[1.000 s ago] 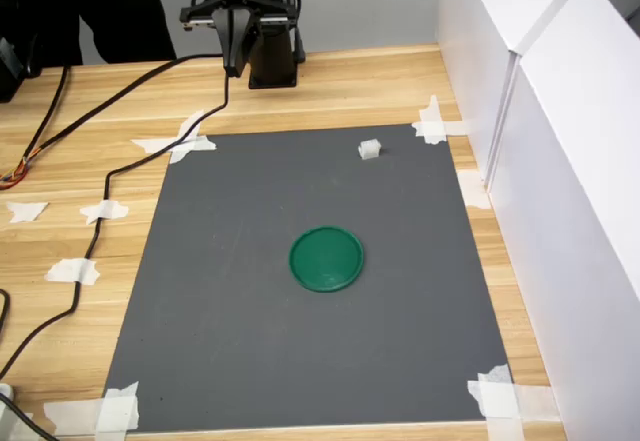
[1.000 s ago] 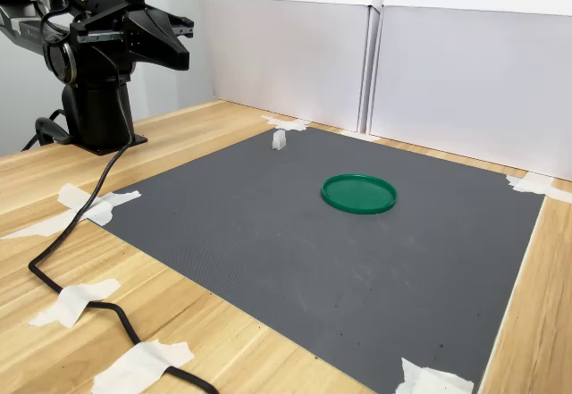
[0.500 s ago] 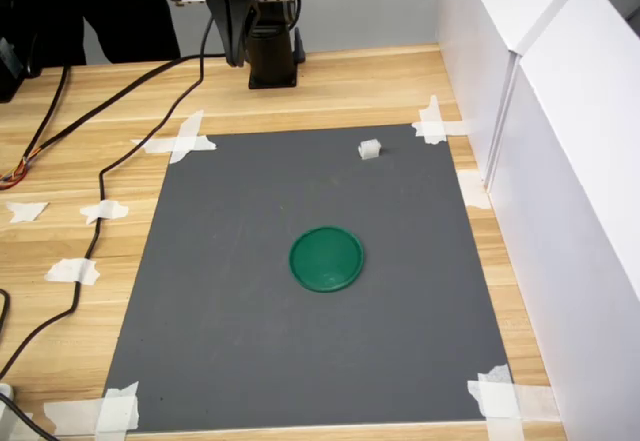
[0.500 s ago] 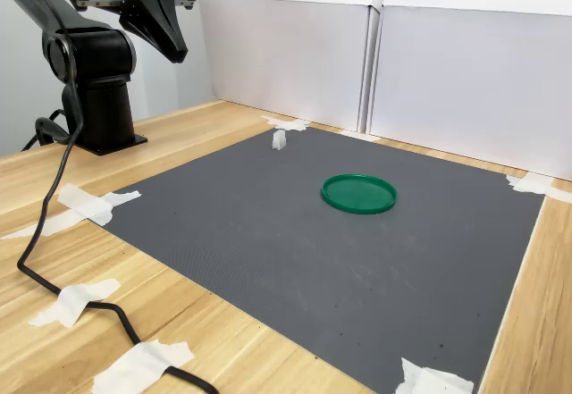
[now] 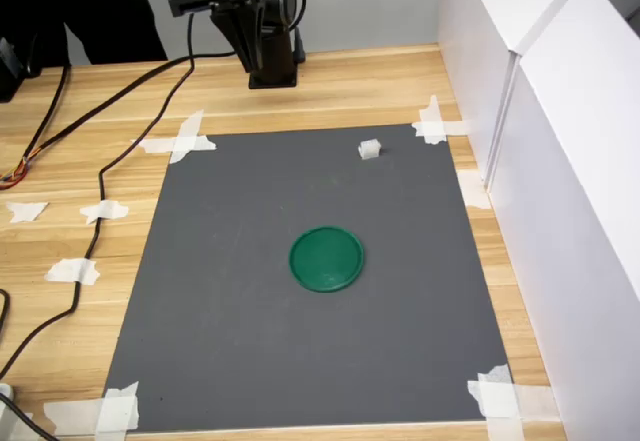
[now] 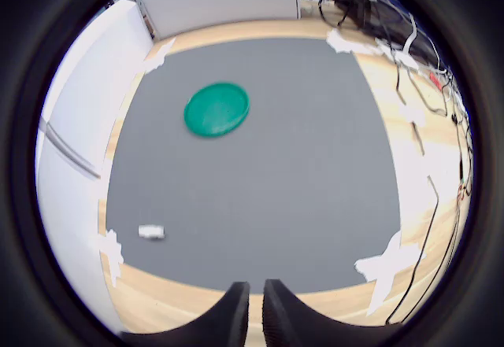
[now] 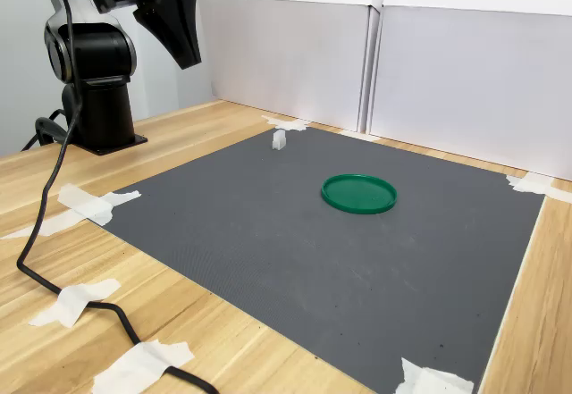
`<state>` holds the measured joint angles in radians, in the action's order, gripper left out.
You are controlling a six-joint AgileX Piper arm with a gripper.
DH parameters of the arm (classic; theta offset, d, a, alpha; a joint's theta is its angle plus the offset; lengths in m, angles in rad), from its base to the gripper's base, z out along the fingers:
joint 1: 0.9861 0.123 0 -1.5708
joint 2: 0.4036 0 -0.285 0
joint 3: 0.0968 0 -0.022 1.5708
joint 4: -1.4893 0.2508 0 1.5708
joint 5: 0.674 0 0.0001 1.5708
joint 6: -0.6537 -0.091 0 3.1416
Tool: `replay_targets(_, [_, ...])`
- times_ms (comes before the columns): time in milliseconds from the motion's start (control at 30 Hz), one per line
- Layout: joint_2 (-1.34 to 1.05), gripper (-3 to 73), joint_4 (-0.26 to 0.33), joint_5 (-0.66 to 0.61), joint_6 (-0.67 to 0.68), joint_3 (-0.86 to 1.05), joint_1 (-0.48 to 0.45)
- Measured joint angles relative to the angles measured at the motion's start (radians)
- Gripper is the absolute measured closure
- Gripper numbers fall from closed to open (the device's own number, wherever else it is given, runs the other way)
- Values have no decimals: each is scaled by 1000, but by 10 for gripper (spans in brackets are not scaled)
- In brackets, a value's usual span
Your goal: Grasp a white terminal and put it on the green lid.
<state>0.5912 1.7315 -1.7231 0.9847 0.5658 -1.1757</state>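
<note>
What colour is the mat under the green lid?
Dark grey mat; it shows best in the first exterior view, beneath the green lid.

Raised arm, fingers (image 6: 250,309) nearly together

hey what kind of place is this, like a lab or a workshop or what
Most likely a robotics lab test bench: a robot arm bolted to a wooden table, a grey mat taped down at the corners, white panels walling off the workspace, and loose cables.

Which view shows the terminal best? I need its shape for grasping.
The first exterior view: the terminal appears sharp and blocky from above. The second exterior view shows it small and side-on; the wrist view shows a small white block.
</note>
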Motion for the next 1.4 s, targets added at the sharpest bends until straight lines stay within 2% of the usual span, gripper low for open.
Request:
replay_targets(100, [35, 441, 3, -31, 18, -6, 0])
replay_targets(300, [96, 72, 1, -25, 10, -32, 0])
replay_targets(400, [129, -1, -23, -7, -37, -45, 0])
replay_targets(600, [193, -21, -45, -15, -113, -97, 1])
replay_targets(667, [212, -22, -53, -18, -117, -121, 26])
replay_targets(900, [281, -22, -84, -41, -214, -169, 260])
replay_targets(1133, [328, -22, -148, 30, -344, -171, 471])
replay_targets(1400, [439, -22, -152, 91, -420, -171, 708])
